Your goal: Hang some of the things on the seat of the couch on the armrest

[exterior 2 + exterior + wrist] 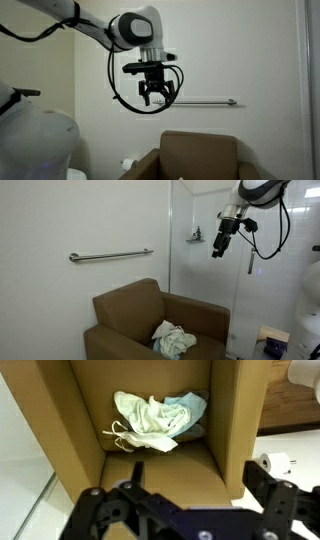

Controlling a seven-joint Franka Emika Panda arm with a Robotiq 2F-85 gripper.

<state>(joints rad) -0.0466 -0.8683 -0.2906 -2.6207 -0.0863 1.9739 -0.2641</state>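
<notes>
A brown armchair (160, 320) stands against the white wall. A heap of pale cloths (173, 338), cream and light blue, lies on its seat, and shows in the wrist view (158, 417) between the two armrests (238, 420). My gripper (220, 246) hangs high in the air above and beside the chair, fingers pointing down. It is open and empty, as seen in an exterior view (155, 95) and in the wrist view (185, 495), well clear of the cloths.
A metal grab bar (110, 255) is fixed to the wall above the chair. A glass partition (200, 250) stands beside the chair. A toilet-paper roll (275, 461) hangs on the wall near one armrest. A black cable loops from my wrist (125, 85).
</notes>
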